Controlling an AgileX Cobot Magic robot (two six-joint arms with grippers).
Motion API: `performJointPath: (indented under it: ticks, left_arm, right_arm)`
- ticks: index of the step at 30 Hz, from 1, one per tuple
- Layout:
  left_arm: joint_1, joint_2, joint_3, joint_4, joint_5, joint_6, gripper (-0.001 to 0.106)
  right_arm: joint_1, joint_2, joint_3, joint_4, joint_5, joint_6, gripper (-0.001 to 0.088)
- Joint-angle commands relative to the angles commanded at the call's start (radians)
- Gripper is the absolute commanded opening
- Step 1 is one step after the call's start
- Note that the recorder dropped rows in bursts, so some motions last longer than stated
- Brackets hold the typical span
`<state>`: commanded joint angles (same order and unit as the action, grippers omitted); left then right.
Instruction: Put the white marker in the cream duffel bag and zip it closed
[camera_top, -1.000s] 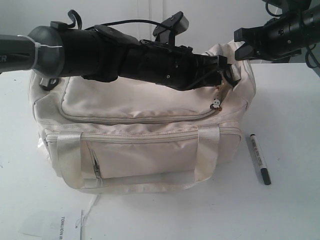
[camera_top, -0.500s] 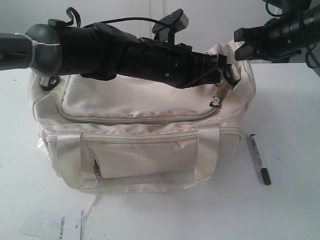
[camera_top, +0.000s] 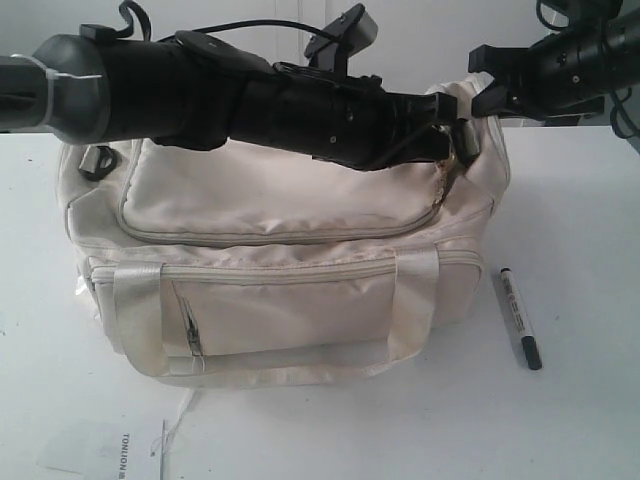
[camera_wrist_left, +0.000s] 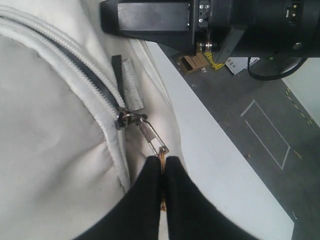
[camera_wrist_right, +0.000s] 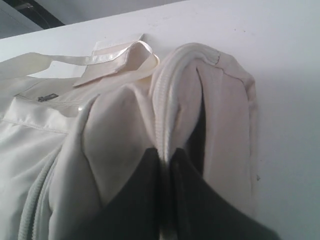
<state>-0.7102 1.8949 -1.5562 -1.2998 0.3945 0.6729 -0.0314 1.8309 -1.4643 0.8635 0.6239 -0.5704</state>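
Clearly little is done: the white marker (camera_top: 520, 318) lies on the tabletop (camera_top: 580, 420) just beside the cream duffel bag (camera_top: 270, 200), not in it. The left gripper (camera_wrist_left: 164, 165) has its jaws pinched on the zip pull (camera_wrist_left: 152, 137). The right gripper (camera_wrist_right: 165, 155) has its jaws clamped on the bag's end fabric. The main zip looks mostly shut, though I can't be sure, so opening, loading and zipping remain.

White table (camera_top: 580, 420) before a pale wall (camera_top: 240, 30), grey floor (camera_wrist_left: 260, 90) with seemingly taped white lines

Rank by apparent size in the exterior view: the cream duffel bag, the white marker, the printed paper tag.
1. cream duffel bag.
2. printed paper tag, cut off by the frame edge.
3. white marker, far thinner than the tag.
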Motion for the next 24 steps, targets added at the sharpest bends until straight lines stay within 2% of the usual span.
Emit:
performJointPath:
  ticks: [6,8,14,17,24]
  left_arm:
    - [0.000,0.000,0.000,0.041,-0.071,0.033,0.000]
    - [0.000,0.000,0.000,0.053,-0.114,0.037,0.000]
    - [0.000,0.000,0.000,0.053,-0.192,0.041,0.000]
    - [0.000,0.000,0.000,0.053,-0.192,0.041,0.000]
    - [0.000,0.000,0.000,0.053,-0.173,0.041,0.000]
  right_arm:
    - [0.000,-0.009,-0.002,-0.005,0.068,-0.067,0.0017]
    - [0.000,-0.024,-0.004,-0.007,0.079,-0.091,0.0089]
    - [0.000,-0.028,-0.006,-0.012,0.096,-0.114,0.0393]
    - [0.000,-0.042,-0.017,-0.015,0.116,-0.114,0.0471]
    - [0.004,-0.132,-0.064,-0.006,0.151,-0.114,0.0476]
